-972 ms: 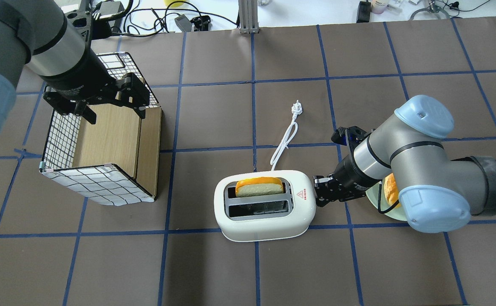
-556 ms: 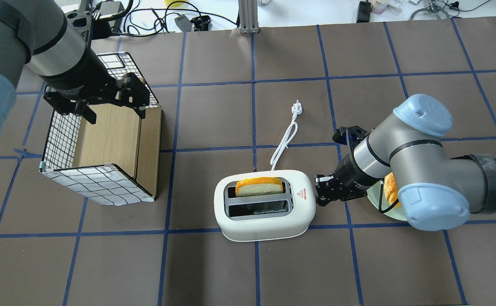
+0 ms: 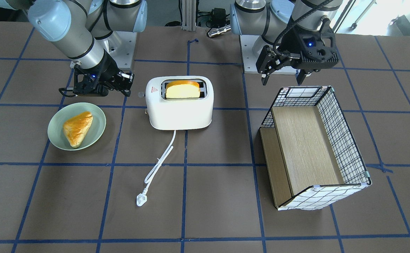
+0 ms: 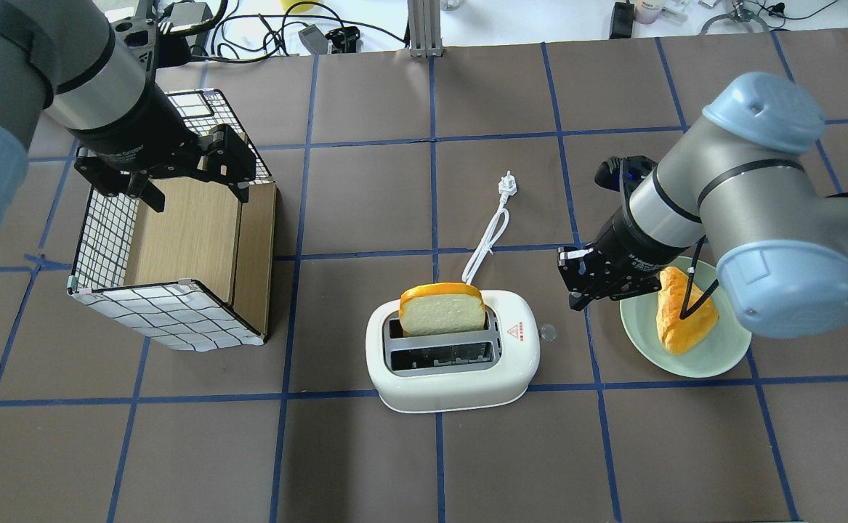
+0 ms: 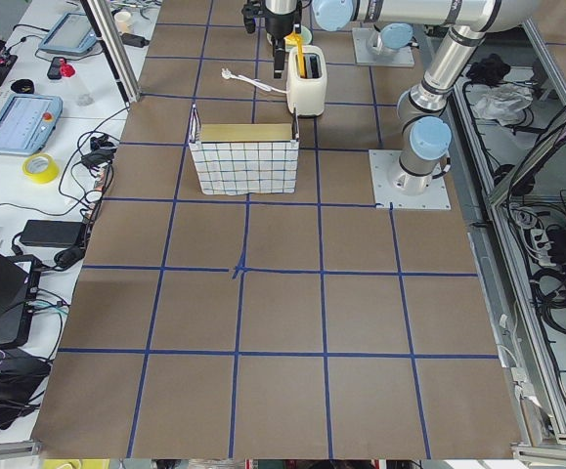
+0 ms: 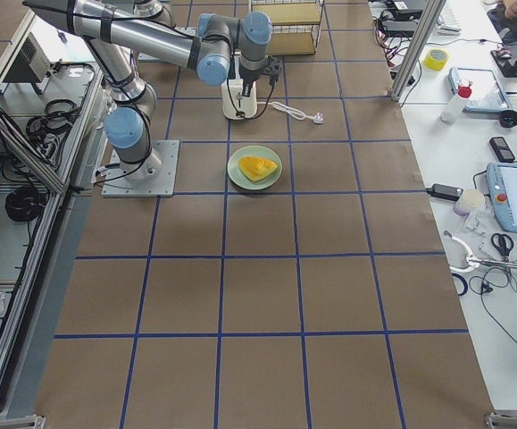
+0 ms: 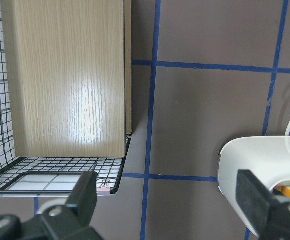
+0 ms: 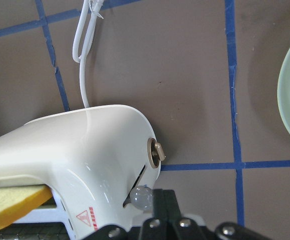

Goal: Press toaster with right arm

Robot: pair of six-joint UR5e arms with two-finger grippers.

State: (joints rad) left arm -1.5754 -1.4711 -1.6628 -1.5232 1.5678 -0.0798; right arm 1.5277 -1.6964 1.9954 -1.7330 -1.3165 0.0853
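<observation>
The white toaster (image 4: 453, 378) stands mid-table, also in the front view (image 3: 180, 112). A bread slice (image 4: 442, 311) stands high out of its far slot. Its small grey lever (image 4: 547, 333) shows on the right end, and close up in the right wrist view (image 8: 140, 196). My right gripper (image 4: 575, 296) is shut and empty. It hangs raised just right of the toaster, apart from the lever, with its fingertips (image 8: 166, 200) over it. My left gripper (image 4: 195, 192) is open and empty above the wire basket (image 4: 169, 312).
A green plate (image 4: 721, 356) with a piece of bread (image 4: 678, 319) lies right of the toaster, under my right forearm. The toaster's white cord (image 4: 489, 240) runs away across the table to its plug (image 4: 509, 185). The basket holds wooden boards.
My right gripper has lifted up and back from the toaster's lever end. The bread slice has risen from low in the slot. The left arm has not moved.
</observation>
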